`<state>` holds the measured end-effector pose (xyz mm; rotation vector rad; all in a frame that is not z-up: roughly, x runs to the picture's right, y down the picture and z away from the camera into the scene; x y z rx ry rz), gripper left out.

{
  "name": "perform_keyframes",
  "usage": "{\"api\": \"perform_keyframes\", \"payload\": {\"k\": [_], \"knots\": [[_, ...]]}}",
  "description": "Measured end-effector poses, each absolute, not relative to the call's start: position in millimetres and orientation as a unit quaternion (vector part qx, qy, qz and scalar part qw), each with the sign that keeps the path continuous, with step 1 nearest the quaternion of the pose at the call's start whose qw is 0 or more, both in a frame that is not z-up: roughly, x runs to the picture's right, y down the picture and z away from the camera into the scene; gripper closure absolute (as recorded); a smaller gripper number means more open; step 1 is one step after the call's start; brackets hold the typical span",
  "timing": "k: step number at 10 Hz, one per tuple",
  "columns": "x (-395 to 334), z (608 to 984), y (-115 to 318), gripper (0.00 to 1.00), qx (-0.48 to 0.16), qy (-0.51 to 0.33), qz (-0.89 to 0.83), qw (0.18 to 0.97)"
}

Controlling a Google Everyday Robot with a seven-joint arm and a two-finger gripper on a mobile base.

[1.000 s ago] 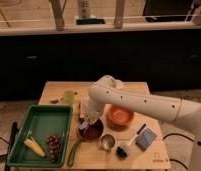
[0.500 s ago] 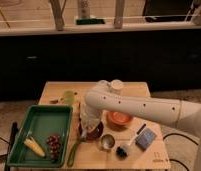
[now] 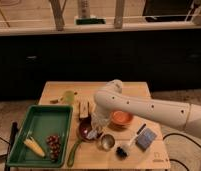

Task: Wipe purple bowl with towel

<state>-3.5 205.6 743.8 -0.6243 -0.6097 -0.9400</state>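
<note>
Wiping step, I'd judge: pincer (image 3: pixel 96 128) low over the purple bowl (image 3: pixel 85 131), pale towel (image 3: pixel 93 134) apparently beneath it. Can't tell its grip state. Next: sweep inside the bowl.

gripper (image 3: pixel 96 130) over purple bowl (image 3: pixel 84 131), cup (image 3: pixel 107 142) adjacent

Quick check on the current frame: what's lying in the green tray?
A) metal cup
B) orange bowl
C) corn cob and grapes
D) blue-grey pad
C: the green tray holds a corn cob and grapes. The gripper is down at the purple bowl, just right of the tray.
</note>
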Motion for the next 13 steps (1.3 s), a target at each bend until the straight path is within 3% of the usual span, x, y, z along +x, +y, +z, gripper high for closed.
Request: {"api": "perform_keyframes", "payload": {"k": [3, 6, 9, 13], "knots": [[-5, 773, 171, 1.0, -0.28, -0.265, -0.428, 0.817], [-30, 776, 160, 1.0, -0.262, -0.275, -0.445, 0.811], [-63, 753, 174, 1.0, -0.245, -0.299, -0.486, 0.784], [-47, 725, 213, 1.0, -0.257, -0.308, -0.498, 0.769]]}}
